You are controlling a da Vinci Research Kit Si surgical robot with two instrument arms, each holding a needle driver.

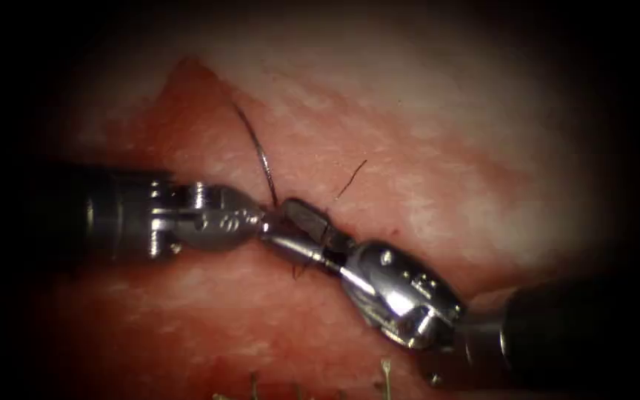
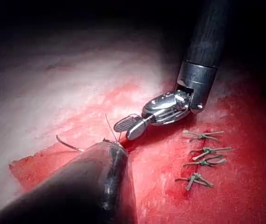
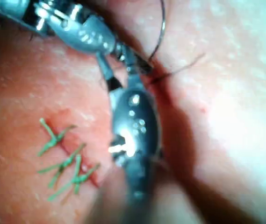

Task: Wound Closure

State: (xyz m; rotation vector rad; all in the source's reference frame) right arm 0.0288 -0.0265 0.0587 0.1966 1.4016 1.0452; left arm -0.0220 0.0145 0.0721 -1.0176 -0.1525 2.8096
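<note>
The thin dark curved needle (image 1: 261,155) arcs up over the tissue (image 1: 424,148) from the tip of my left tool (image 1: 270,221). That tool lies level from the left, its jaws shut on the needle's lower end. My right tool (image 1: 298,233) comes from the lower right, jaws open around the left tool's tip and the needle's base. A short dark thread (image 1: 351,179) trails up and right from there. The right wrist view shows the needle's arc (image 3: 161,28) and the thread (image 3: 184,66) beside my right tool (image 3: 118,65). The left wrist view shows the right tool (image 2: 125,128) with jaws parted.
Several green knotted stitches (image 2: 203,156) lie in a row on the red-stained tissue beside the right tool, and appear as stitches (image 3: 62,158) in the right wrist view. Their ends (image 1: 385,367) poke up at the endoscope view's bottom edge. Pale tissue spreads beyond the tools.
</note>
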